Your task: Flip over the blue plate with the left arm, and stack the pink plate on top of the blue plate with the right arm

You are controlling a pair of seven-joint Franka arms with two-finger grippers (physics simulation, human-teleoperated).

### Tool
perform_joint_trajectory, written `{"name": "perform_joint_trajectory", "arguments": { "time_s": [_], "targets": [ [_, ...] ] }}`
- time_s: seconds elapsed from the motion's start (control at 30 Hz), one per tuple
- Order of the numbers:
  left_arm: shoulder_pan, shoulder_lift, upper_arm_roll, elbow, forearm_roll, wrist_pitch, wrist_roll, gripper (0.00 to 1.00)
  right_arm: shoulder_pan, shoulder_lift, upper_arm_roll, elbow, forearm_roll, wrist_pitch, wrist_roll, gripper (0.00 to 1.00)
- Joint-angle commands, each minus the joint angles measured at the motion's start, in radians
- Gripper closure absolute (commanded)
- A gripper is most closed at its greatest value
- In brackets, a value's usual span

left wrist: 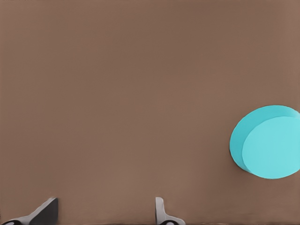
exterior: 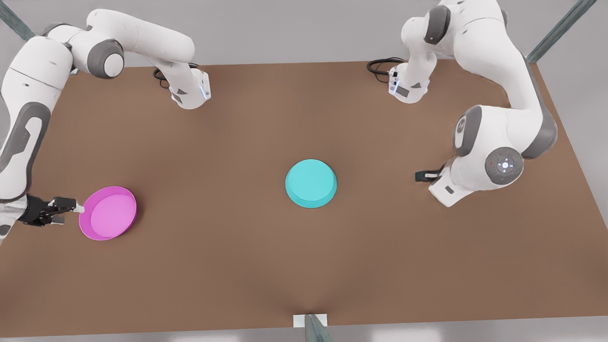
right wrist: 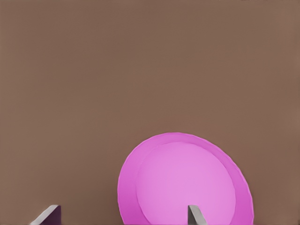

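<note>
Front view: my right gripper (exterior: 76, 207) open, at 9 o'clock rim of rigid shallow magenta plate (exterior: 108, 213); light, slick, pinch rim. Left gripper (exterior: 424, 176) open, waiting at 3 o'clock of inverted cyan plate (exterior: 311, 183).

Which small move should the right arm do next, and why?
Probably close the right gripper on the pink plate rim: its open fingers already sit at that edge. The blue plate lies base-up at centre, the left gripper open beside it.

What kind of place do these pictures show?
Probably a simulated robot test bench: a plain brown table with two white arms mounted at its far edge, and only a blue plate and a pink plate as props.
</note>
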Motion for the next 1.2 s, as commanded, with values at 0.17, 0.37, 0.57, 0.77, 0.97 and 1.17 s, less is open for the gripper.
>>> {"name": "perform_joint_trajectory", "arguments": {
  "time_s": [0.17, 0.37, 0.57, 0.77, 0.97, 1.17],
  "targets": [
    [0.101, -0.246, -0.027, -0.224, 0.135, 0.167, 0.080, 0.00, -0.042, 0.149, -0.001, -0.035, 0.105, 0.097, -0.208, 0.00],
    [0.099, -0.204, -0.013, -0.216, 0.174, 0.167, 0.086, 0.00, -0.047, 0.160, -0.006, -0.036, 0.051, 0.221, -0.248, 0.00],
    [0.090, -0.193, -0.013, -0.218, 0.174, 0.165, 0.080, 0.00, -0.076, 0.175, -0.018, -0.087, 0.040, 0.298, -0.360, 0.00],
    [0.076, -0.180, -0.022, -0.216, 0.178, 0.159, 0.058, 0.00, -0.107, 0.204, -0.020, -0.085, 0.050, 0.241, -0.382, 0.00],
    [0.062, -0.177, -0.024, -0.218, 0.206, 0.157, 0.057, 0.00, -0.119, 0.244, -0.020, -0.062, 0.093, 0.194, -0.395, 0.27],
    [0.062, -0.175, -0.024, -0.221, 0.206, 0.157, 0.055, 0.00, -0.121, 0.249, -0.020, -0.064, 0.119, 0.200, -0.391, 0.58]
  ]
}}
